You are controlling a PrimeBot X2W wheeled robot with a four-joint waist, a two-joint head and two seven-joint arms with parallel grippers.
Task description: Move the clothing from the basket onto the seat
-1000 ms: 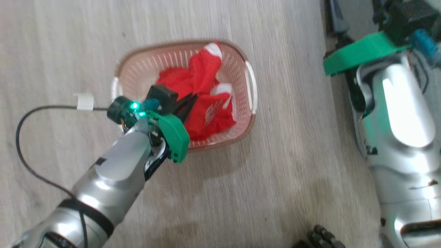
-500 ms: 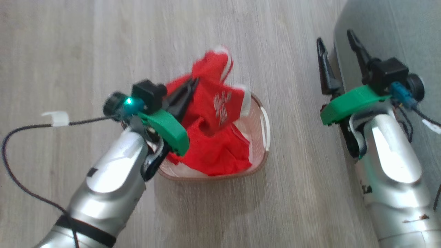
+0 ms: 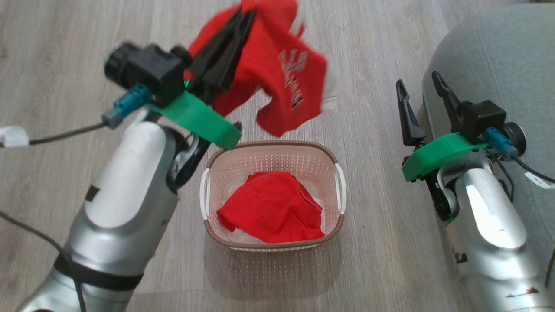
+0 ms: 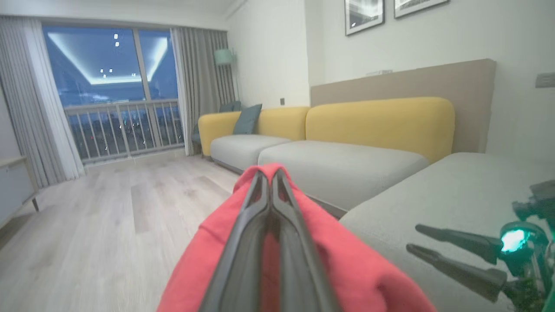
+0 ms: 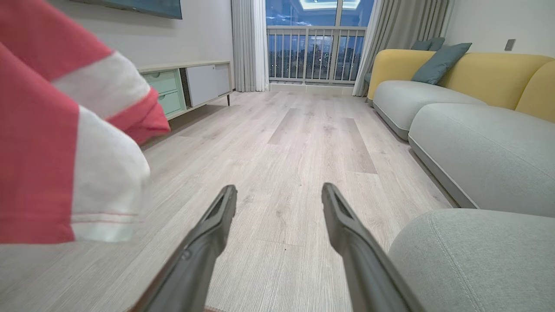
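left gripper [image 3: 243, 18] clamped logo shirt [image 3: 295, 73], hung clear of basket [image 3: 273, 145] | plain shirt [image 3: 271, 212] lay in basket | right gripper [image 3: 417, 80] gaped empty beside seat [image 3: 498, 56] | carry needed: swing right, hem clear of rim, release well over seat

Red clothing [image 3: 271, 212], cream brown-rimmed basket [image 3: 277, 161], grey-green seat [image 3: 498, 56].

Silver forearms [image 3: 125, 195], green wrist brackets [image 3: 195, 119], black camera blocks [image 3: 149, 71], blue connectors [image 3: 130, 99], dark cables [image 3: 65, 136], long black claw fingers [image 3: 407, 117]
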